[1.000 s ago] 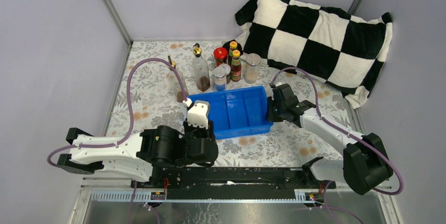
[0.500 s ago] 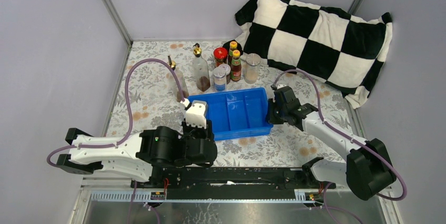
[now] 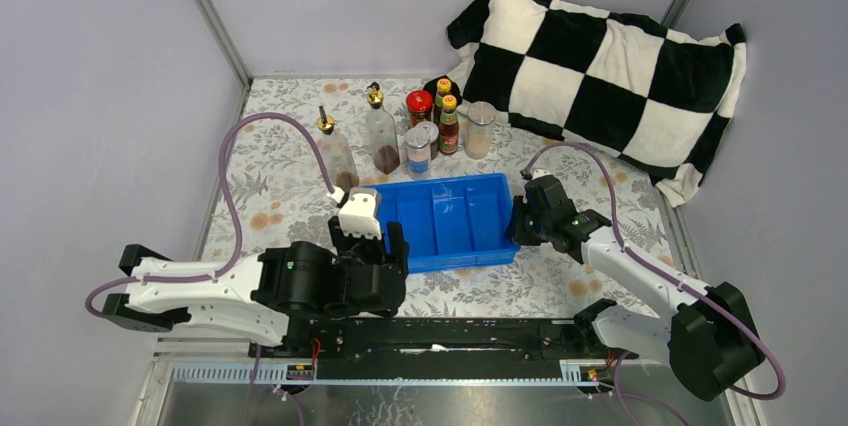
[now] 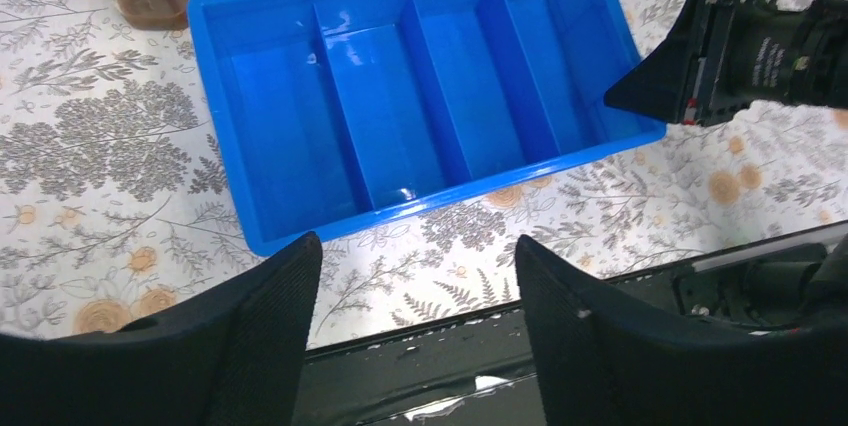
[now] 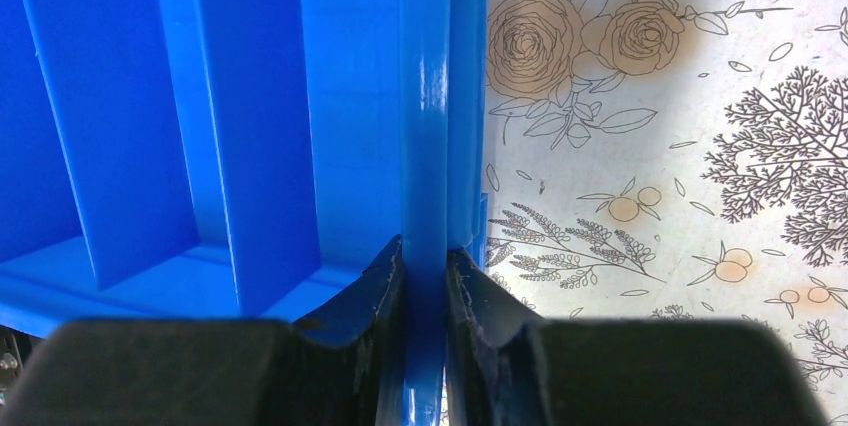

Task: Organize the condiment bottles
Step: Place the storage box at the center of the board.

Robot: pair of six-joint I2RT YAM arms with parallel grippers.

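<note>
Now, right gripper [image 5: 425, 256], pinched shut on an end wall of the blue divided plastic tray [image 4: 440, 196], should slide it flat; left gripper [image 4: 415, 251] hangs open, empty.

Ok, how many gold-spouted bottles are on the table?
2. One bottle stands off the tray's far left corner; the other bottle is just right of it, behind the tray. None seems hidden.

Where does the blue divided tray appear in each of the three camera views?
Top external: the blue tray sits at the centre of the picture.
Left wrist: it fills the upper middle, with its compartments empty.
Right wrist: it fills the left half, seen from its end.
Shared landmark: the right pincer clamped on the tray's end wall.
</note>
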